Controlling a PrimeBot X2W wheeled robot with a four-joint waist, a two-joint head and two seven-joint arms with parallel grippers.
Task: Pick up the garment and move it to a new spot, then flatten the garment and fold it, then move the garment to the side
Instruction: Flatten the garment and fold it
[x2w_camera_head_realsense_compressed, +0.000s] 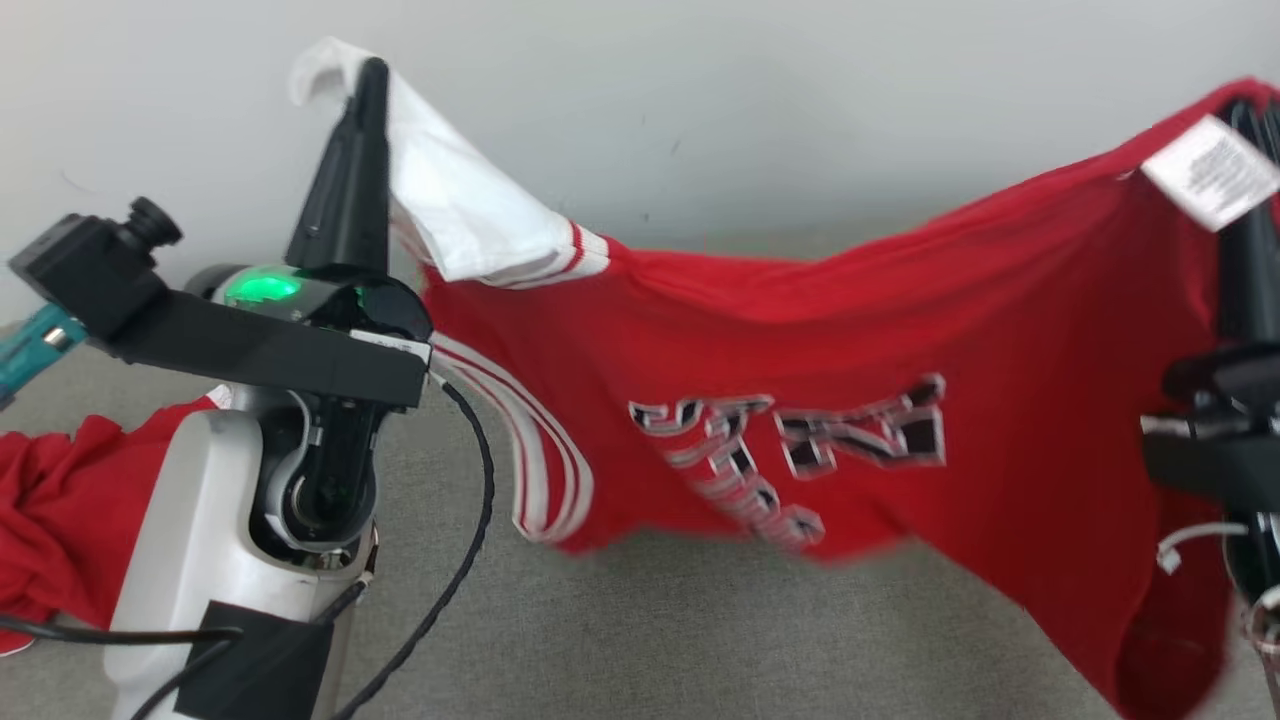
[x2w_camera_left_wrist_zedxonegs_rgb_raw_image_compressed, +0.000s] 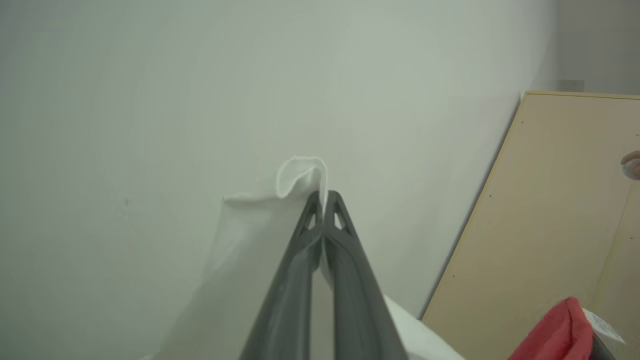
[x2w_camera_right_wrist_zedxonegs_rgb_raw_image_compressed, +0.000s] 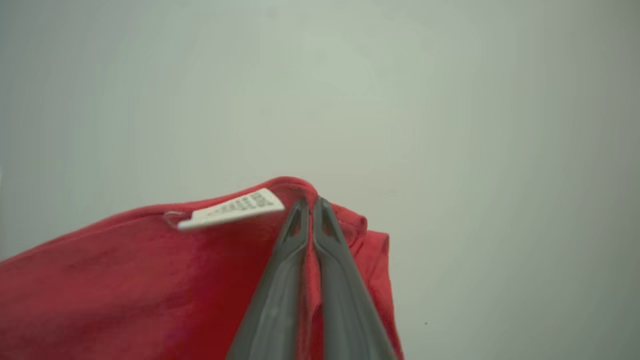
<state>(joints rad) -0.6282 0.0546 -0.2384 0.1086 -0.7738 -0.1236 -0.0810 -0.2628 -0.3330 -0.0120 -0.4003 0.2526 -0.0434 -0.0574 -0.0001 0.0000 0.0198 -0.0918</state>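
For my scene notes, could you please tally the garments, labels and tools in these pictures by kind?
Garments: 2, the red jersey held up, and a red cloth heap lying at the left, apparently a separate piece
Care label: 1, on the jersey
Tools: 2, the left tool and the right tool, each shut on the jersey
Total: 5

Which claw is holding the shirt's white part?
The left gripper: it pinches the jersey's white sleeve; the right gripper pinches red cloth beside the white label.
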